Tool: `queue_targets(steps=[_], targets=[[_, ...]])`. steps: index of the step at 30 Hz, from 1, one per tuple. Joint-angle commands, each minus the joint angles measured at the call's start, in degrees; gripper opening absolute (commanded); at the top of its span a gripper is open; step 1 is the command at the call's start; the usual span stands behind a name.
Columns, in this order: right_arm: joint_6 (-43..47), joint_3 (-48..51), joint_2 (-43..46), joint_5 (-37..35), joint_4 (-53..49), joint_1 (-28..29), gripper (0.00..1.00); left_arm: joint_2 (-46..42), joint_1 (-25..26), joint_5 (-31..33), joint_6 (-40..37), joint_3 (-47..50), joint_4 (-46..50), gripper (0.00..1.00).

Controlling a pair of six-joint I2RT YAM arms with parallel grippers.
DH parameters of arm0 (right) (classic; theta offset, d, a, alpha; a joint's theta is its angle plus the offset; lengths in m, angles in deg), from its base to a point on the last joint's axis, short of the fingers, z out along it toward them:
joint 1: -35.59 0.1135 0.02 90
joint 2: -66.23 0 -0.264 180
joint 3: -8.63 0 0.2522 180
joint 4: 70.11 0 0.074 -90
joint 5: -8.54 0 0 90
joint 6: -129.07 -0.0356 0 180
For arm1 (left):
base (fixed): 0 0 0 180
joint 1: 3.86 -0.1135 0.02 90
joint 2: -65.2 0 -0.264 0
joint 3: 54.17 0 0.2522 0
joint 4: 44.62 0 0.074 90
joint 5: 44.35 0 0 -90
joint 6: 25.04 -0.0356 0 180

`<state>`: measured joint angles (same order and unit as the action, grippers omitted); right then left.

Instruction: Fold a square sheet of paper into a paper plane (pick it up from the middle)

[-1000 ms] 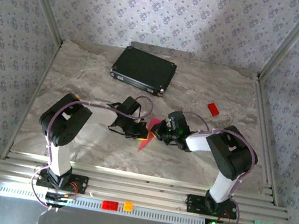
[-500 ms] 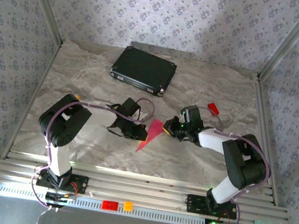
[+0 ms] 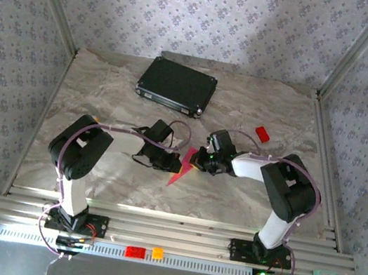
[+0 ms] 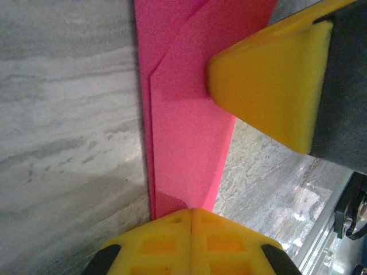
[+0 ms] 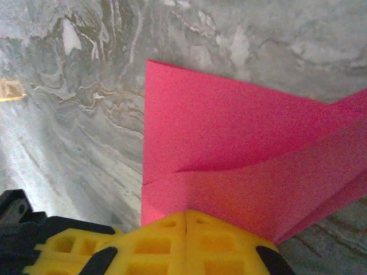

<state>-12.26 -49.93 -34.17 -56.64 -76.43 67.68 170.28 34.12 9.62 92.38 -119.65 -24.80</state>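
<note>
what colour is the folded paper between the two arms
The paper is magenta-pink, clearest in the right wrist view.

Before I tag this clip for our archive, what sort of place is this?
Probably a robot lab test cell: aluminium frame, patterned walls, a marble-look table, and a left arm and right arm bolted to rails at its near edge.

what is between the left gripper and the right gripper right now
the folded pink paper, lying flat; the left gripper and right gripper are both shut with their tips on it. the top view shows this best.
</note>
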Motion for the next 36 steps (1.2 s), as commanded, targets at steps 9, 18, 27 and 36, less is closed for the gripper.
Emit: queue_targets(steps=[9,18,27,36], targets=[[1.5,3.9,-0.3,0.4,3.5,-7.6,0.08,5.0,0.6,6.1,-0.1,5.4,7.6,0.0],[1.6,4.4,2.2,1.0,2.3,-13.4,0.08,5.3,0.5,6.0,-0.3,5.4,7.7,0.0],[4.1,0.6,9.5,0.5,-4.6,-10.6,0.1,5.0,0.6,6.1,-0.4,5.1,8.0,0.0],[1.0,-0.3,0.5,1.7,0.4,-5.0,0.09,3.7,0.6,5.3,-0.3,4.1,8.8,0.0]])
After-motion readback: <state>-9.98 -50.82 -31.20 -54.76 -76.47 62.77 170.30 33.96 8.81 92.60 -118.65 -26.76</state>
